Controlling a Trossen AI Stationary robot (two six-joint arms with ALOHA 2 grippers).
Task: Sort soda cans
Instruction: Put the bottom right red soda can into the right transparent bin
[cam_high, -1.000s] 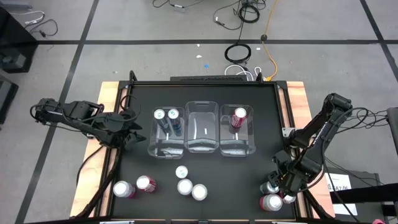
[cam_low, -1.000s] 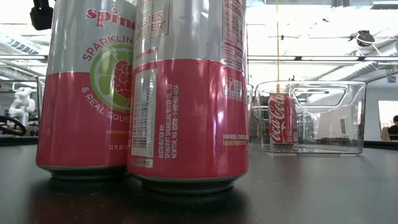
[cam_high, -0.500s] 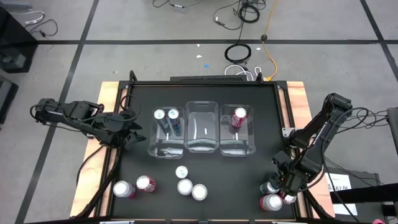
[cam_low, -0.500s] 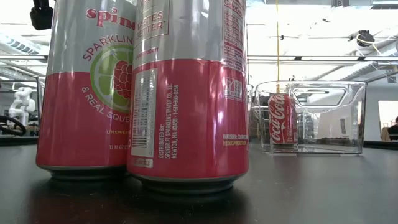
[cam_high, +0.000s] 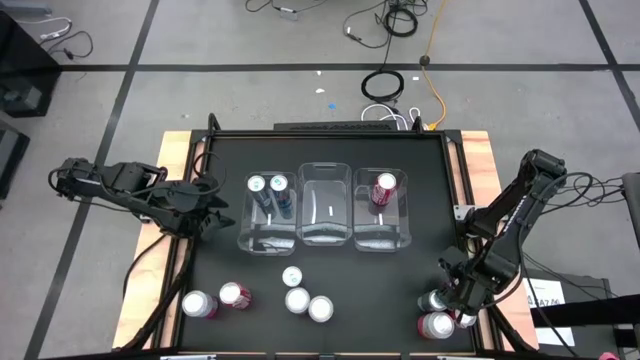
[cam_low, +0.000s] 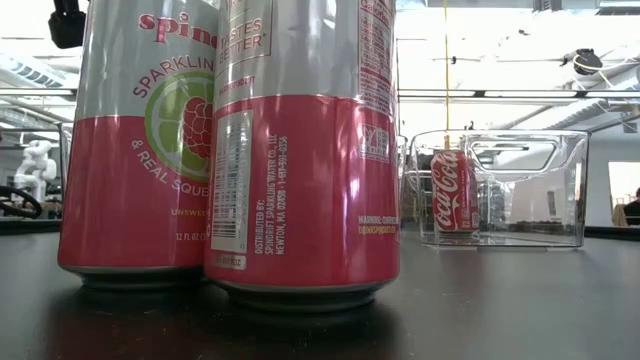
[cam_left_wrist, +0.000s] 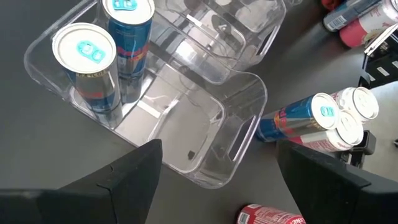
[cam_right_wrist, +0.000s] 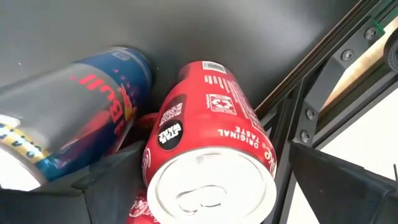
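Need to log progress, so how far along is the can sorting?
Done: two blue cans stand in the left clear plastic bin, one red cola can in the right clear bin; the middle clear bin holds none. In hand: the right pincer is down at the cans near the table's right corner. Left: five cans in front. The left pincer waits beside the bins.

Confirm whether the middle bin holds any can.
No, the middle bin holds none in the high view, while the left bin has two blue cans and the right bin one red can.
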